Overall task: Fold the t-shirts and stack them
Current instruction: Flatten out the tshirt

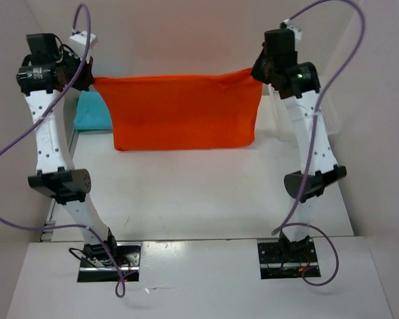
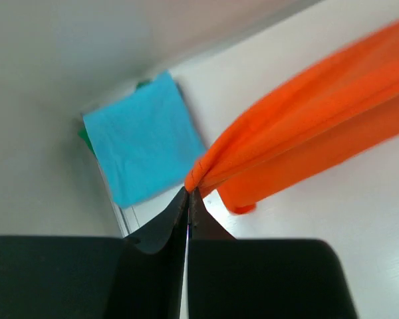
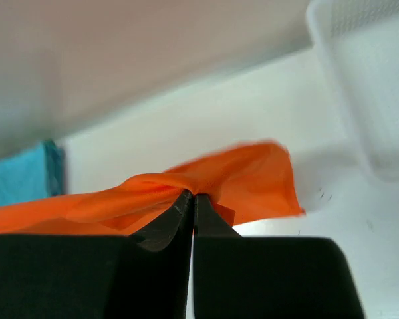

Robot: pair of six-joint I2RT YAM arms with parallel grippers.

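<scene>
Orange-red t-shirt [image 1: 183,113] hung spread btwn both arms, above the tabletop [image 1: 186,193]; whether the hem touched it, can't tell. Left end effector [image 2: 189,194] was pinched tight on one top corner, right end effector [image 3: 191,196] on the other, prob. to keep the cloth taut & flat for laying down. Turquoise t-shirt [image 2: 143,143] lay folded far left atop a green t-shirt [image 2: 85,136], likely the stack.

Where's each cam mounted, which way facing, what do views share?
Top external: above and behind the bases, facing down over the table; left arm and right arm show, orange t-shirt stretched between them.
Left wrist: on the left arm, facing along left fingers shut on one shirt corner; turquoise t-shirt beyond.
Right wrist: same, along right fingers on the other corner; white basket at right.
Shared: all three show both shirts.
</scene>
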